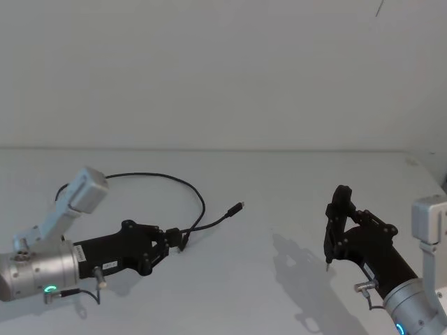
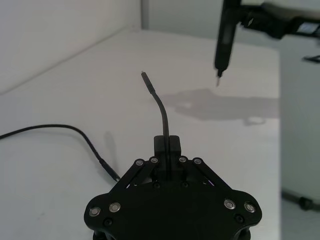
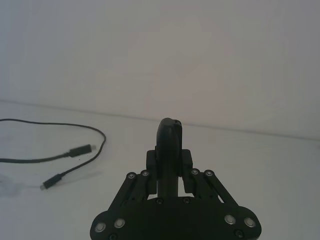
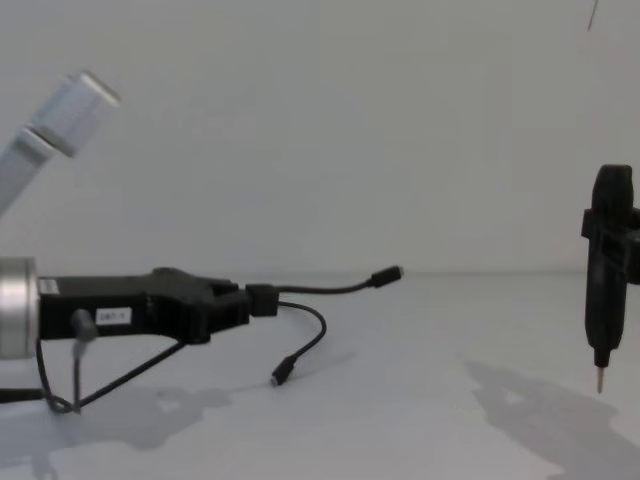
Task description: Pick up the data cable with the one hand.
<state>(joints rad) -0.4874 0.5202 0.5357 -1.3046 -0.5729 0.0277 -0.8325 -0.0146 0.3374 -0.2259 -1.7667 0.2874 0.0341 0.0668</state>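
In the head view, the data cable (image 1: 202, 204) is clamped by the left gripper (image 1: 173, 243) at the worktop's (image 1: 293, 181) near left. In the chest view, one plug (image 4: 388, 275) is raised rightward; the right gripper (image 4: 600, 370), jaws closed around a black pen-shaped tool, is poised at the right.

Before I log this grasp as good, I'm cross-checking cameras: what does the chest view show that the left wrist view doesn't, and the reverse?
Chest view: side-on, the left gripper holds the data cable near one plug, raised off the table. The other plug rests on the table, and the white label is visible. Left wrist view: end-on, the cable sits centred in the grip. Both: the cable clamped, its near plug pointing forward, and the right gripper hanging above the table.
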